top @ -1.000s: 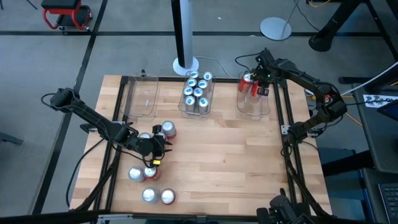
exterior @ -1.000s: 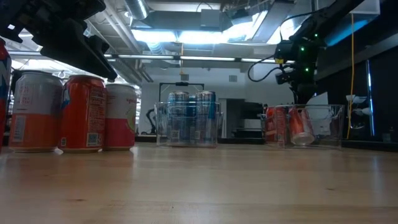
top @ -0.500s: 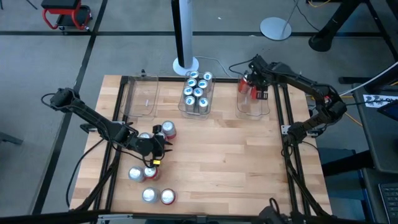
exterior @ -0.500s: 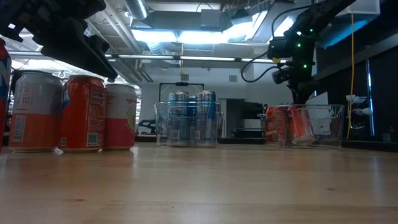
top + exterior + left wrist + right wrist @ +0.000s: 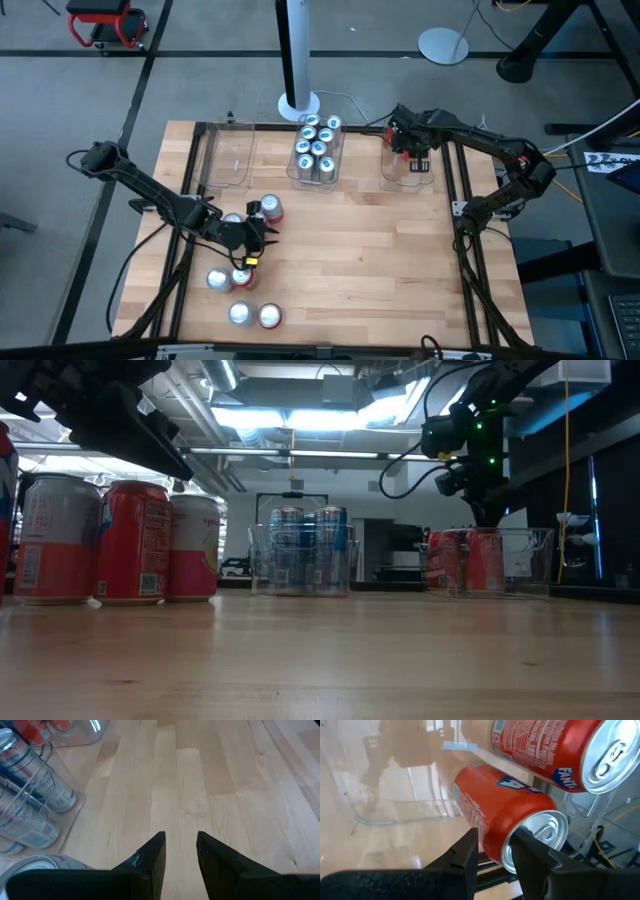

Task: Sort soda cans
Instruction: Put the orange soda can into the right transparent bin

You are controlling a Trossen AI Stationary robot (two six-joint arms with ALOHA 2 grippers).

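Several loose cans stand upright on the table's left half: a red one [image 5: 271,208], a silver one [image 5: 232,219], and two silver-and-red pairs [image 5: 230,279] [image 5: 255,315] nearer the front. My left gripper [image 5: 262,237] hovers among them with a narrow gap between its fingers [image 5: 180,837], holding nothing. My right gripper [image 5: 400,140] is above the right clear bin [image 5: 420,175], also with a narrow gap [image 5: 495,832]. Two red cans [image 5: 510,820] [image 5: 555,750] lie just beyond its fingertips in the bin. My right gripper's fingertips [image 5: 520,837] stand close over the nearer red can's side by its top end [image 5: 535,840], coming from above. I cannot tell whether they touch it. The can is wider than the gap and rests in the bin.
The middle clear bin [image 5: 340,170] holds several blue cans, which also show in the left wrist view [image 5: 30,795]. The left clear bin [image 5: 232,157] holds nothing. A black frame [image 5: 458,190] runs along the table's edges. Bare wood lies at centre and front right.
My right gripper has moved toward the table's front over the right bin. In the low view the red can in that bin, which leaned before, now stands close to upright.
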